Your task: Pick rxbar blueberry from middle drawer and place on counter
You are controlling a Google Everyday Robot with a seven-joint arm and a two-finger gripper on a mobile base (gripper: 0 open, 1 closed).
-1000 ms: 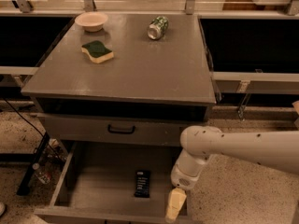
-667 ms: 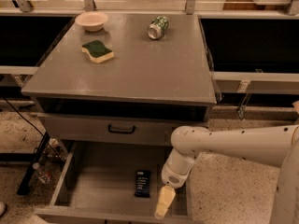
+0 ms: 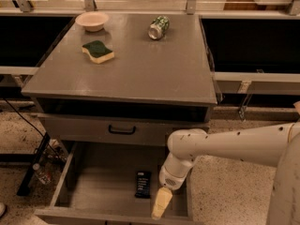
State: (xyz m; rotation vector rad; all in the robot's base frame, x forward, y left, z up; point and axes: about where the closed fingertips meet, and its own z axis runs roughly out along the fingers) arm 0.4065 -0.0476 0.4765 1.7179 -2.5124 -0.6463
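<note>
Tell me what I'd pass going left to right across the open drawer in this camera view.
The middle drawer, at its left wall → rxbar blueberry → gripper, low over the drawer's front right, just right of the bar.

A pale bowl (image 3: 92,20) sits back left, a green-topped yellow sponge (image 3: 98,51) near it. A green can (image 3: 158,27) lies sideways, further right.

Arm (image 3: 234,144) fr. right; tool (image 3: 161,204) low, btm centre
</note>
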